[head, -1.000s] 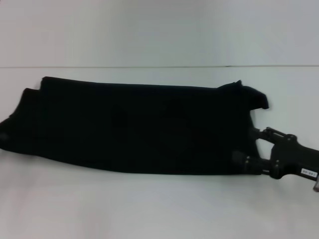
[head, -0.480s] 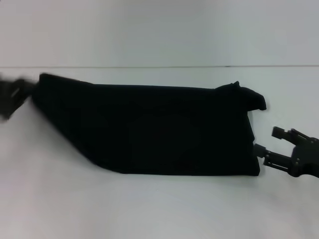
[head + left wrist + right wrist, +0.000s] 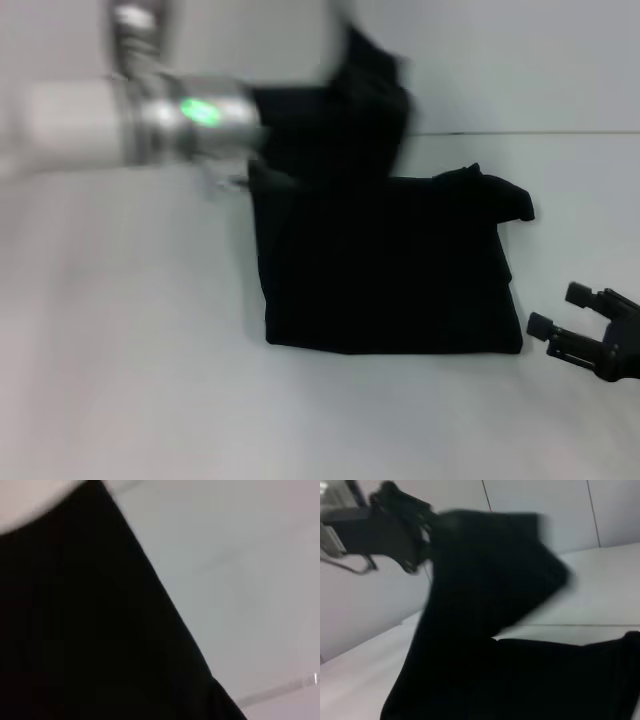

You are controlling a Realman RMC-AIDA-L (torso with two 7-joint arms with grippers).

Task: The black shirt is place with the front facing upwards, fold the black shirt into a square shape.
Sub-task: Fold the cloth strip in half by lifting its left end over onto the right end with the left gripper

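The black shirt (image 3: 390, 270) lies partly folded on the white table (image 3: 140, 380). Its left end (image 3: 375, 95) is lifted in the air and hangs over the part that lies flat. My left gripper (image 3: 300, 115) is shut on that lifted end, above the shirt's far edge; it shows blurred. The right wrist view shows the left gripper (image 3: 420, 540) holding the raised cloth (image 3: 485, 580). In the left wrist view, black cloth (image 3: 75, 630) fills most of the picture. My right gripper (image 3: 558, 309) is open and empty, low over the table just right of the shirt's near right corner.
A sleeve (image 3: 505, 195) sticks out at the shirt's far right corner. The table's back edge (image 3: 570, 133) meets a pale wall behind. Bare white table lies to the left and in front of the shirt.
My left gripper has lifted the shirt's left end and swung it up and to the right over the flat part. My right gripper drew back to the right.
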